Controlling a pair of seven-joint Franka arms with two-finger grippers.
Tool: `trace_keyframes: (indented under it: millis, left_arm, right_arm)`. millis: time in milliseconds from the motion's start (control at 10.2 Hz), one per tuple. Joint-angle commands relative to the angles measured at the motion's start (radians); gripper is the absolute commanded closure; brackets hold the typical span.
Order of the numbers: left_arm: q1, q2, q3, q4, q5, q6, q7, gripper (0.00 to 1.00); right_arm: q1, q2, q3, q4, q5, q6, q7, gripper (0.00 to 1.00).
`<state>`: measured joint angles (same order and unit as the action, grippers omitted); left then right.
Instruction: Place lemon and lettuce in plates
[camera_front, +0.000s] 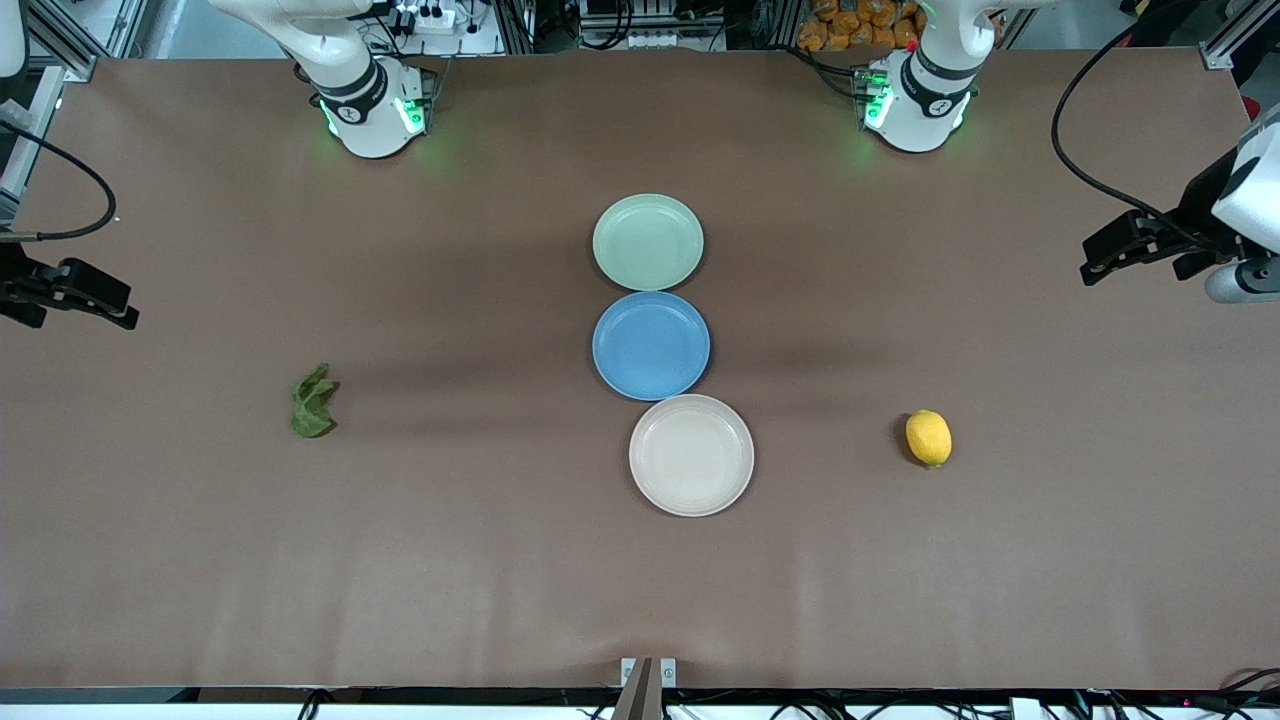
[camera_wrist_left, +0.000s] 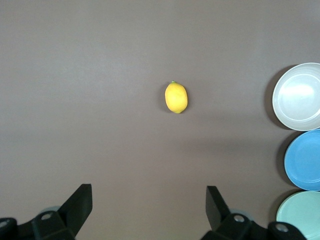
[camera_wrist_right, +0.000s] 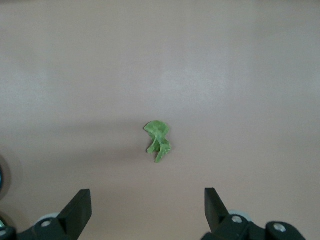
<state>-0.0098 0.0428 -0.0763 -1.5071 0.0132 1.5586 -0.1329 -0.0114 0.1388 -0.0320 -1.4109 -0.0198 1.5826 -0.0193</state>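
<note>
The lemon (camera_front: 928, 438) lies on the brown table (camera_front: 450, 560) toward the left arm's end, about level with the beige-cream plate (camera_front: 691, 456) and well apart from it. The lettuce (camera_front: 312, 401), a crumpled dark-green leaf piece, lies toward the right arm's end, also well apart from the plates. Three plates sit in a row down the middle of the table: the mint green plate (camera_front: 648, 242) nearest the robots' bases, the blue plate (camera_front: 651, 345) touching it, and the beige-cream plate nearest the front camera, just touching the blue one. All three plates hold nothing. The left gripper (camera_wrist_left: 149, 202) hangs high above the table's edge at its own end, fingers spread wide and holding nothing, the lemon on the table below it. The right gripper (camera_wrist_right: 148, 205) hangs likewise at its own end, fingers wide apart and holding nothing, the lettuce on the table below it.
</note>
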Motion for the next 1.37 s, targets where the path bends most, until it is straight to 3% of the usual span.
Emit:
trace_keyframes:
  millis: [0,1272]
  left_arm:
    - [0.013,0.009,-0.002,0.027,0.001,-0.022,0.028,0.0]
    - [0.014,0.009,-0.002,0.025,-0.001,-0.022,0.013,0.0]
  right_arm:
    - [-0.019,-0.004,0.006,-0.002,0.001,-0.009,-0.017,0.0]
    - [-0.016,-0.008,0.007,-0.003,0.0,-0.021,-0.019,0.0]
